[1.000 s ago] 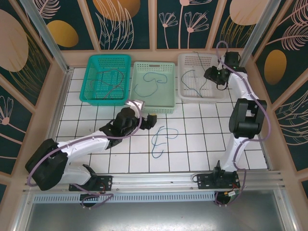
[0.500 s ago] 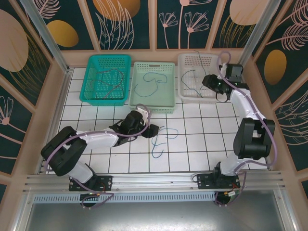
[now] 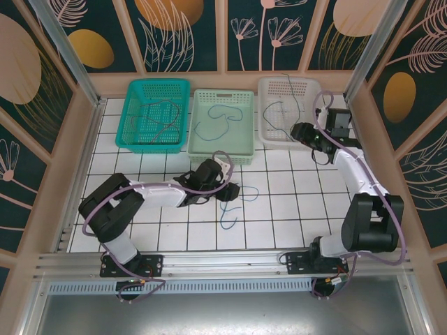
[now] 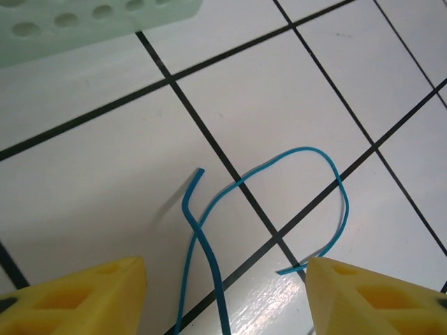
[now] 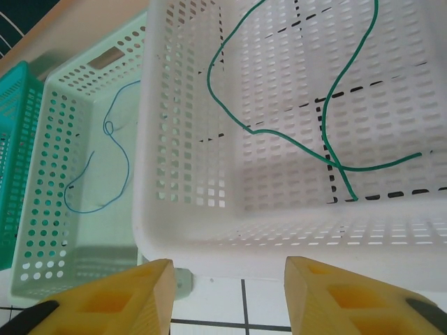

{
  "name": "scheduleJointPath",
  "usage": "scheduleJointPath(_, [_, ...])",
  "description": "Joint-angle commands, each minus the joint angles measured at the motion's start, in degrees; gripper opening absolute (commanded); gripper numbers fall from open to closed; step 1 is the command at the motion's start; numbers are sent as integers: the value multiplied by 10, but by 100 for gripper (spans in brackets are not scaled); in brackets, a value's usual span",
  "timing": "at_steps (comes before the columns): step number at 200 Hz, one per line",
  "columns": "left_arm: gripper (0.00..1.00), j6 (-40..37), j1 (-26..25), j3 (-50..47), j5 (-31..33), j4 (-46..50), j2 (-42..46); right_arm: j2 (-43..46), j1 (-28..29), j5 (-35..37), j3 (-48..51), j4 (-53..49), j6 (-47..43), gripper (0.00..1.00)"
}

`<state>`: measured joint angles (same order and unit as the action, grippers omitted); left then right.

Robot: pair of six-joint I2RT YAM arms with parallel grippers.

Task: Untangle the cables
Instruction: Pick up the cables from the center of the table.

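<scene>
My left tool [image 4: 225, 293] was spread low over the table [image 4: 84, 181]; the blue cable [image 4: 198, 227] lay right ahead between its fingers, its length running away from me. My right tool [image 5: 227, 293], also spread, faced the white basket [image 5: 209, 230], well apart from that cable.

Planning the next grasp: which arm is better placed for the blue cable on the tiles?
Left. The left hand, open, hangs right over the cable; the right hand is far off at the white basket.
</scene>
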<state>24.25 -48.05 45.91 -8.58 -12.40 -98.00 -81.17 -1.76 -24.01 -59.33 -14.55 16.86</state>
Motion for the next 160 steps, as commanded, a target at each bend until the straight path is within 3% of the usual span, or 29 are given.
scheduleJointPath(1, [60,-7,-4,14,3,33,-23,28,3,4,16,6,-9,46])
scheduleJointPath(51, [46,-19,-12,35,7,55,-46,41,2,6,25,7,-8,46])
scheduleJointPath(93, [12,-23,-13,22,21,23,-9,47,3,7,35,10,-3,47])
scheduleJointPath(131, [6,-28,-13,-2,23,-19,57,72,7,10,73,30,3,47])
scheduleJointPath(160, [6,-32,-13,-21,31,-48,105,97,36,-44,114,72,-2,46])
